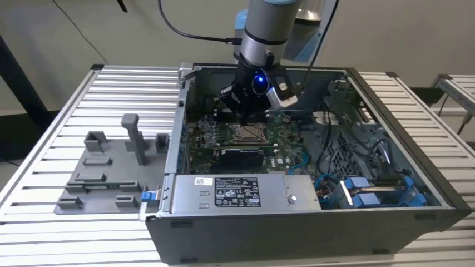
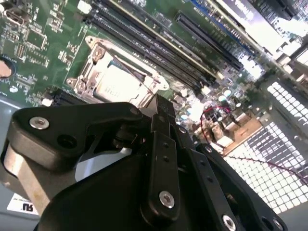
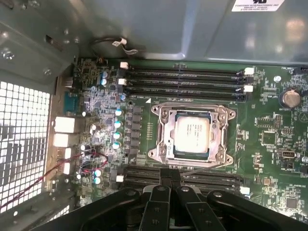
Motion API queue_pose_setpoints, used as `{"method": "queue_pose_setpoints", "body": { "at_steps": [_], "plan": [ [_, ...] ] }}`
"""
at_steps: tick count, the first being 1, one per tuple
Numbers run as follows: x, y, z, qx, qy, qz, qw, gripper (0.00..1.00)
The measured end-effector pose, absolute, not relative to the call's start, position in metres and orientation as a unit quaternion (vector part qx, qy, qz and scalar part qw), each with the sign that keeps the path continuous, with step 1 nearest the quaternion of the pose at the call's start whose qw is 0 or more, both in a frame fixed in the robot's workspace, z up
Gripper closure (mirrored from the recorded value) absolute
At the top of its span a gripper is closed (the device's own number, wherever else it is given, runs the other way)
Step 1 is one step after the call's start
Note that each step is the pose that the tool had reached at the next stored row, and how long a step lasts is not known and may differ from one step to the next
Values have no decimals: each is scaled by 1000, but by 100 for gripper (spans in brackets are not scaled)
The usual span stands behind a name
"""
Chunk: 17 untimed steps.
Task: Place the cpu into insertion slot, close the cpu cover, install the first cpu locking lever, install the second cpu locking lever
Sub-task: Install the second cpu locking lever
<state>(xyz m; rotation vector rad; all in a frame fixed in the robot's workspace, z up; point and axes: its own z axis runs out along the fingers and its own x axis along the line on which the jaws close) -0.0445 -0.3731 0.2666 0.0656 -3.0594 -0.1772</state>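
Exterior view: the arm (image 1: 267,28) comes down from above into the open computer case (image 1: 297,233), its gripper (image 1: 248,115) hanging just over the socket area of the green board (image 1: 282,150).
Case edges: the case walls stand all around the board; the grey metal box (image 1: 237,193) lies along the near side, and loose cables (image 1: 341,150) crowd the exterior view's right. The space straight above the socket is open.
Insertion slot: in the first wrist view the insertion slot (image 3: 164,150) sits between memory slots (image 3: 183,79) on one side and another dark row of slots on the other, with a line of capacitors (image 3: 118,130) near it.
Cpu: the cpu (image 3: 192,134) lies flat inside the slot, its pale metal top showing.
Cpu cover: the cpu cover (image 3: 219,118) lies down around the chip, which shows through its window.
Locking lever: a thin wire lever (image 3: 202,169) runs along the slot's edge nearest the gripper.
Gripper pose: fingers (image 3: 169,177) pressed together, holding nothing, tips just beside the slot's rim; whether they touch the lever I cannot tell.
Second wrist view: the fingertips (image 2: 161,108) meet at the slot's edge.
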Motion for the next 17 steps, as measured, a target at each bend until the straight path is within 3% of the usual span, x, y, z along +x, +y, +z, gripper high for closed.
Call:
{"method": "queue_pose_setpoints", "body": {
  "at_steps": [17],
  "plan": [
    [-52, -370, 259, 15, -997, -58, 38, 89]
  ]
}}
